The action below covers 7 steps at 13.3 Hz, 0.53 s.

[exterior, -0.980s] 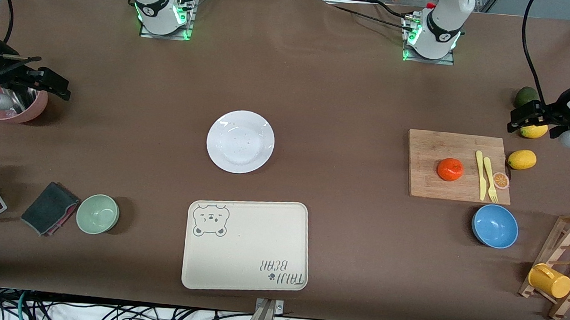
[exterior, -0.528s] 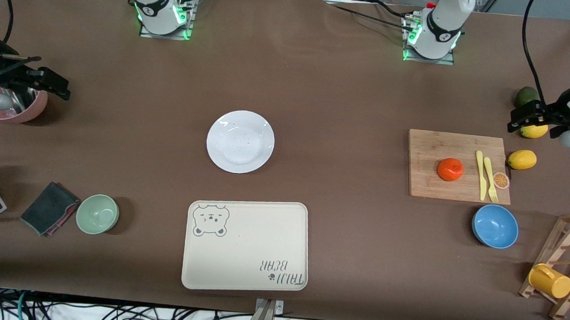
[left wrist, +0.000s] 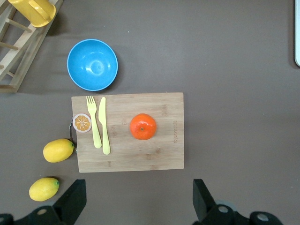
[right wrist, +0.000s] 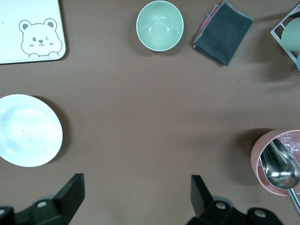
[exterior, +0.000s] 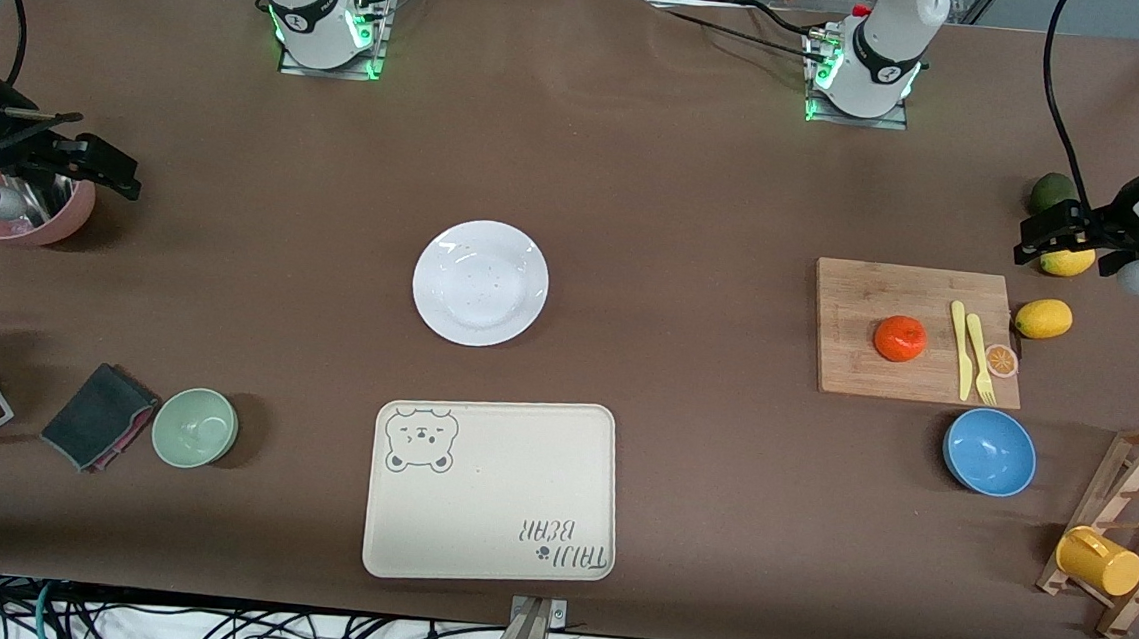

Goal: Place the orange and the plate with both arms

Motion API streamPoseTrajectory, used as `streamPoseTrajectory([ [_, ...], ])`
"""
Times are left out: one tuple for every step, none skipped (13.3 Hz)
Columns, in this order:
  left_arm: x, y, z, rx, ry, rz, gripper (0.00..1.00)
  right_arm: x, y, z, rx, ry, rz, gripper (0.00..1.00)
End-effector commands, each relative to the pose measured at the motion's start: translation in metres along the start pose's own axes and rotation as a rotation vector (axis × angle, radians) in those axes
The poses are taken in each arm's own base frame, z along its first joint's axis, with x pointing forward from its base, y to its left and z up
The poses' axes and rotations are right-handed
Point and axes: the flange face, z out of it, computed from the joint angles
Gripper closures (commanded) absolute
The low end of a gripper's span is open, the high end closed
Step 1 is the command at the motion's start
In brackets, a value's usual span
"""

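The orange is sitting on the cutting board toward the left arm's end of the surface; the plate is lying mid-surface, farther from the front camera than the bear tray. The left end effector is hovering open over bare surface just off the board; the right end effector is hovering open near the pink cup. The orange looks light, round and prone to rolling, so I'd pinch across its middle. The plate seems stiff, glossy, breakable, so I'd take its rim.

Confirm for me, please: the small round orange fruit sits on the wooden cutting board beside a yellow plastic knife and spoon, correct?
Not quite: beside the small round orange fruit on the wooden cutting board lie a yellow plastic knife and a yellow plastic fork, not a spoon. The left wrist view shows its tines.
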Motion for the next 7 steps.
streamPoseTrajectory([
  [0.0031, 0.0007, -0.0057, -0.021, -0.002, 0.021, 0.00, -0.0037, -0.0006, -0.0010, 0.013, -0.007, 0.001, 0.00],
  [0.0031, 0.0007, -0.0057, -0.021, -0.002, 0.021, 0.00, -0.0032, -0.0007, -0.0001, 0.013, -0.008, 0.001, 0.00],
  [0.0031, 0.0007, -0.0057, -0.021, -0.002, 0.021, 0.00, -0.0037, -0.0006, -0.0010, 0.013, -0.007, 0.001, 0.00],
  [0.0031, 0.0007, -0.0057, -0.021, -0.002, 0.021, 0.00, -0.0037, -0.0006, -0.0010, 0.013, -0.007, 0.001, 0.00],
  [0.0031, 0.0007, -0.0057, -0.021, -0.002, 0.021, 0.00, -0.0037, -0.0006, -0.0010, 0.013, -0.007, 0.001, 0.00],
  [0.0027, 0.0016, -0.0047, -0.021, -0.007, 0.022, 0.00, -0.0032, -0.0007, -0.0001, 0.013, -0.008, 0.001, 0.00],
  [0.0025, 0.0024, -0.0033, -0.022, -0.015, 0.024, 0.00, -0.0037, -0.0006, -0.0010, 0.013, -0.007, 0.001, 0.00],
])
